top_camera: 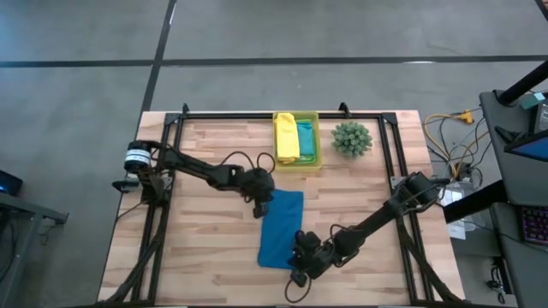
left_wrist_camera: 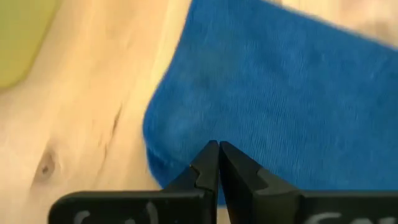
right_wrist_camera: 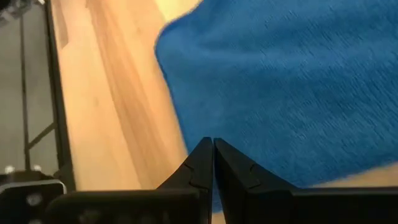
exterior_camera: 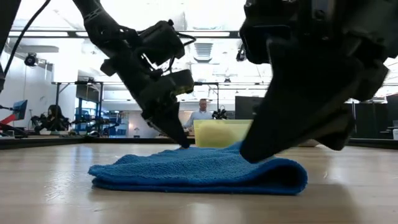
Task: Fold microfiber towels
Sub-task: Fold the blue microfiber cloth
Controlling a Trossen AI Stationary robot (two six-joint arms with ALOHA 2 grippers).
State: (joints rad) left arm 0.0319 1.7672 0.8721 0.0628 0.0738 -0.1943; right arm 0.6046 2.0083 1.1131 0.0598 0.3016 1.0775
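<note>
Evidently both grippers, left (top_camera: 261, 208) and right (top_camera: 299, 259), press clenched tips on the blue towel (top_camera: 281, 229), pinning opposite corners for folding.

Left gripper (top_camera: 261, 208) fingers closed at the blue towel (top_camera: 282, 228) far-left corner; bare table (top_camera: 205, 248) lies open beyond. Bin (top_camera: 297, 141) and plant (top_camera: 351, 139) stand behind those fingers. Right gripper (top_camera: 299, 259) fingers pressed together at the towel's near-right edge; open wood alongside.
</note>
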